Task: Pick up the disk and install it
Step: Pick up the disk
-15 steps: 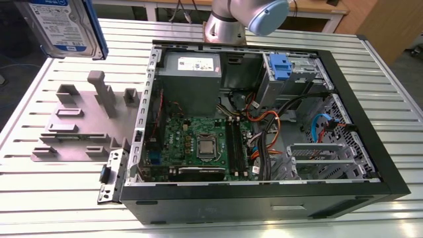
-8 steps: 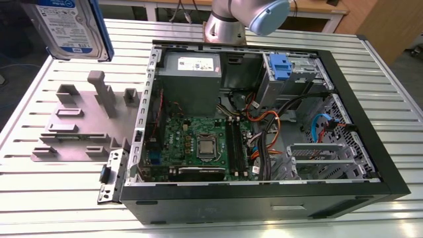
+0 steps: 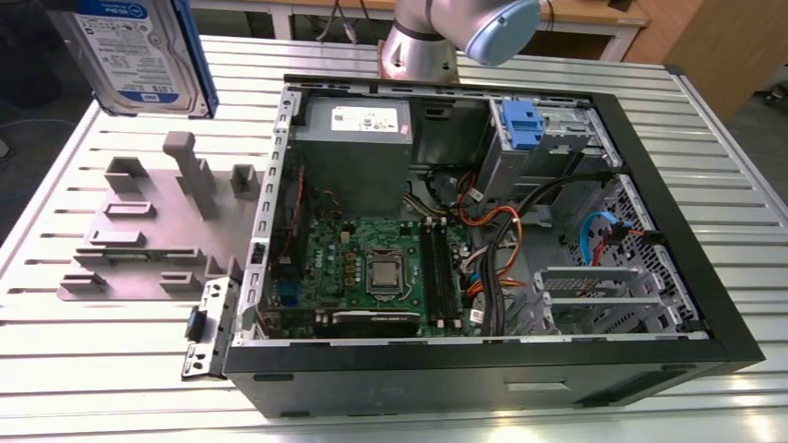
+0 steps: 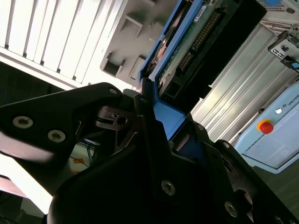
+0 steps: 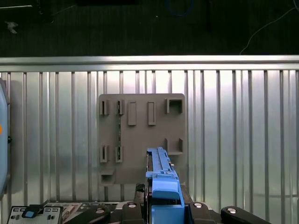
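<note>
Exterior view shows the disk held clear of the table. It hangs upright near the upper corner on the exterior view's left. Its white-and-blue label faces the camera and the blue frame runs down its edge. It hangs above and behind the grey holder plate, apart from it. The open computer case lies on its side just to the exterior view's right of the plate. Inside the case are the grey power supply, the green motherboard and a blue latch on the drive cage. The arm's base stands behind the case.

In the second wrist view the gripper is clamped on the disk. Its black fingers press against the blue frame from both sides. The disk's green circuit-board face and its row of connector pins extend away from them. A red button sits on a pale box beyond the table's edge.

In the first wrist view the disk is seen edge-on, gripped at its near end by the gripper. The holder plate lies flat on the slatted table beyond it, well apart from the disk.
</note>
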`<state>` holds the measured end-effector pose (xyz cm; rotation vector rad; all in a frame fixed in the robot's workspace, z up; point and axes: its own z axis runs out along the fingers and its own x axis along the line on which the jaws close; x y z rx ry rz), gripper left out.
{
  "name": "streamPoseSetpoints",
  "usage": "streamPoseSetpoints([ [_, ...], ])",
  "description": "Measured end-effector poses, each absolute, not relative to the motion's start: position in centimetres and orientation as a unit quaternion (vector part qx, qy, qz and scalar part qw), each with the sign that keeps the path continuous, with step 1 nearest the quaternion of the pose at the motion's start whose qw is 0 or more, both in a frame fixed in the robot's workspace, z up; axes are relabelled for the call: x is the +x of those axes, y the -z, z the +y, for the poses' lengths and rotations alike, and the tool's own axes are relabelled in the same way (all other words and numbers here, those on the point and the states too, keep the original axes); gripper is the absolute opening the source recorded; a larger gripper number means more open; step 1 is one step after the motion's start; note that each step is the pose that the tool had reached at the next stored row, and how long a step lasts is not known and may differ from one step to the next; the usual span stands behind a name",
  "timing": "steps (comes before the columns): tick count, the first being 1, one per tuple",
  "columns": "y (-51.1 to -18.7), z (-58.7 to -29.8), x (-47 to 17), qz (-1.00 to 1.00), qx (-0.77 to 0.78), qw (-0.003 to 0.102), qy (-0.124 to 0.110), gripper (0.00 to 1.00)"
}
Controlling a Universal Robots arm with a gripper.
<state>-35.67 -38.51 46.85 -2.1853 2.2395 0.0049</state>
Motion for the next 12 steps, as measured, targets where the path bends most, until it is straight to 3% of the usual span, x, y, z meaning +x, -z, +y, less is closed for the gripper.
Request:
streamPoseSetpoints([
  [12,-46.8,-39.3,-34.3,0.717,-0.697,0.006,-0.001,0.36],
])
